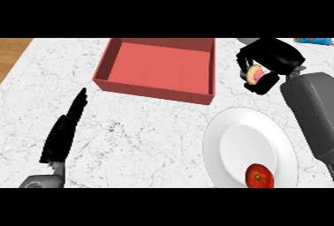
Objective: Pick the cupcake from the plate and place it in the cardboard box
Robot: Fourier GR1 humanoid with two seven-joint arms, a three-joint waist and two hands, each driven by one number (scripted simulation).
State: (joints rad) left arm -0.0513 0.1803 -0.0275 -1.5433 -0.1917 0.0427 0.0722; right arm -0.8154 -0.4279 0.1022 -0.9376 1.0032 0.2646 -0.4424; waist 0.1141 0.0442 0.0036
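My right hand hovers right of the box, its fingers curled round the cupcake, whose pink and cream top peeks out between them. The cupcake is lifted off the white plate, which lies at the lower right below the hand. The reddish cardboard box sits open at the upper middle, its inside bare. My left hand rests at the lower left with straight fingers pointing up, holding nothing.
A red tomato lies on the plate's near part. A blue object shows at the top right corner. The counter's wooden edge runs at the upper left.
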